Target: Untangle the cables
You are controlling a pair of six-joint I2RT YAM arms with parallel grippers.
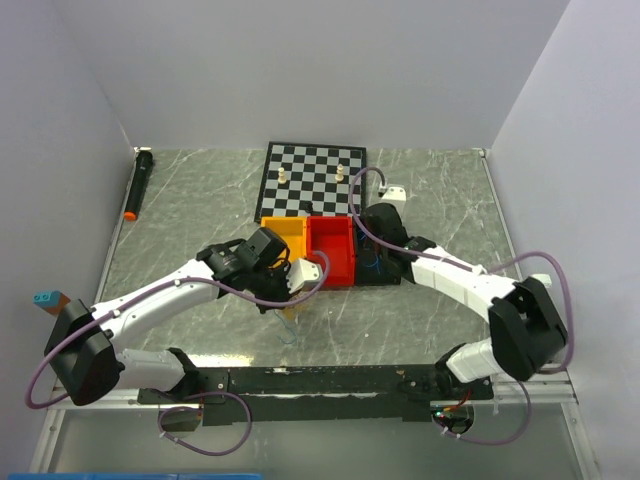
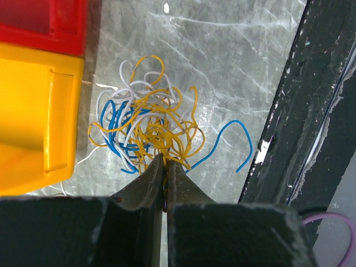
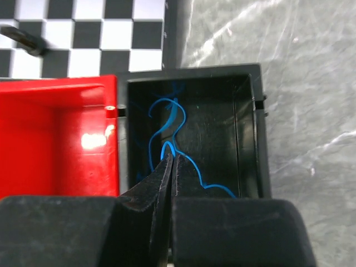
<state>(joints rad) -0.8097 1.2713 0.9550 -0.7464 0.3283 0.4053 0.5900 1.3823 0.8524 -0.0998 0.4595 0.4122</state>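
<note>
A tangle of thin blue, yellow and white cables (image 2: 147, 119) lies on the marble table beside the yellow bin (image 2: 33, 111). One blue strand (image 2: 236, 142) trails off to the right. My left gripper (image 2: 163, 159) is shut, pinching yellow strands at the near edge of the tangle. From above, the left gripper (image 1: 288, 303) points down at the faint cables (image 1: 291, 324) in front of the bins. A single blue cable (image 3: 167, 119) curls inside the black bin (image 3: 249, 128). My right gripper (image 3: 171, 156) is shut on a loop of it at its tips.
Yellow bin (image 1: 285, 235), red bin (image 1: 332, 250) and black bin (image 1: 380, 270) stand in a row mid-table. Behind them lies a chessboard (image 1: 312, 190) with three pieces. A black marker (image 1: 137, 185) lies far left. The black base rail (image 2: 311, 111) runs close to the tangle.
</note>
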